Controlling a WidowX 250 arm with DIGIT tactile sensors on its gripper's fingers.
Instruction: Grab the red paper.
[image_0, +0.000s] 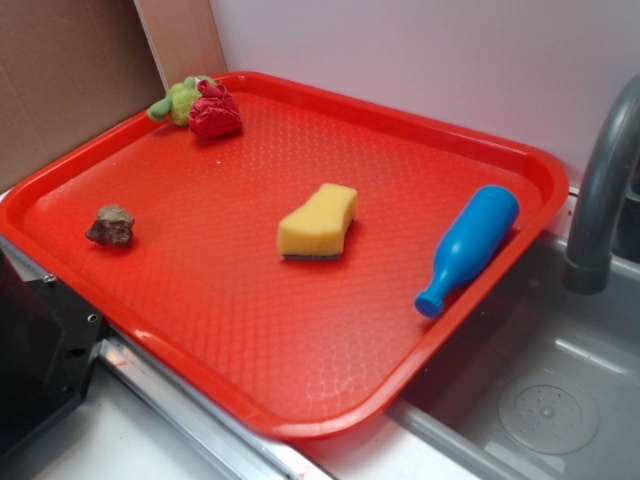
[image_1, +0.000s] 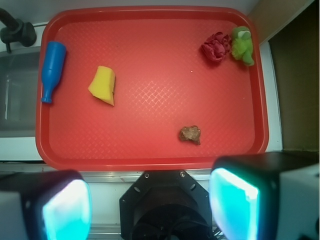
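Note:
The red paper (image_0: 215, 112) (image_1: 215, 47) is a small crumpled ball in the far corner of the big red tray (image_0: 300, 330) (image_1: 150, 152), touching a green plush toy (image_0: 180, 100) (image_1: 242, 45). My gripper (image_1: 150, 205) hangs high above the tray's near edge, over the robot base, well away from the paper. It stands open, its two cyan pads (image_1: 67, 210) far apart with nothing between them. The exterior view does not show the gripper.
On the tray also lie a brown rock (image_0: 111, 226) (image_1: 190, 134), a yellow sponge (image_0: 318, 221) (image_1: 102, 85) and a blue bottle (image_0: 468, 247) (image_1: 51, 70) on its side. A sink (image_0: 540, 380) with a grey faucet (image_0: 600, 190) borders the tray. Cardboard (image_0: 60, 80) stands behind.

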